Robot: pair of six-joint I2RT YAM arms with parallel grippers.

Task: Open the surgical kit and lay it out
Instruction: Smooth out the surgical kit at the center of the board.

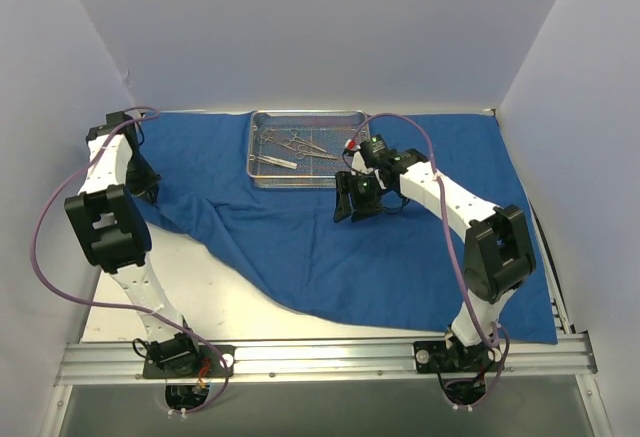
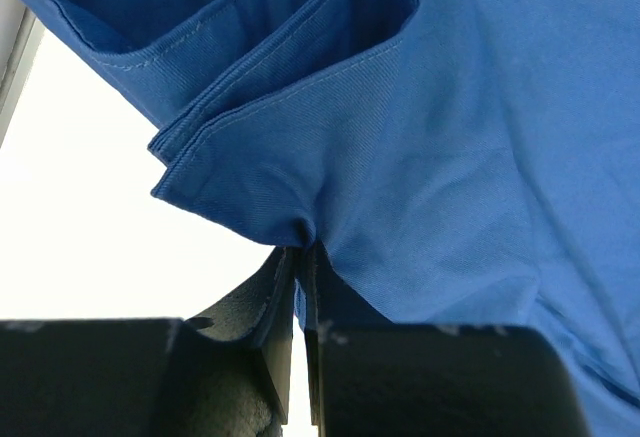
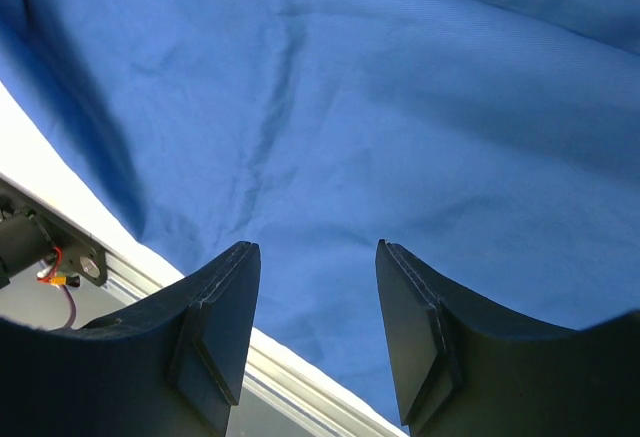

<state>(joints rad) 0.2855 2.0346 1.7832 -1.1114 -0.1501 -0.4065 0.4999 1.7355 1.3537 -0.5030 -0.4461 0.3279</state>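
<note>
The surgical kit's royal-blue cloth wrap [image 1: 400,247] lies spread over most of the table, with its left part rumpled and folded. The silver wire-mesh tray [image 1: 258,147] stands on the cloth at the back centre and holds a few thin steel instruments [image 1: 295,144]. At the far left my left gripper [image 1: 148,193] is shut on a fold of the cloth; the left wrist view shows the cloth [image 2: 450,137] pinched between the jaws of the gripper [image 2: 300,252]. My right gripper [image 1: 355,202] hangs open just in front of the tray. It holds nothing and is above flat cloth [image 3: 400,107] in the right wrist view [image 3: 315,257].
Bare white tabletop [image 1: 215,292] shows at the near left where the cloth is pulled back. An aluminium rail [image 1: 330,357] carrying both arm bases runs along the near edge. White walls enclose the left, back and right sides. Purple cables loop off each arm.
</note>
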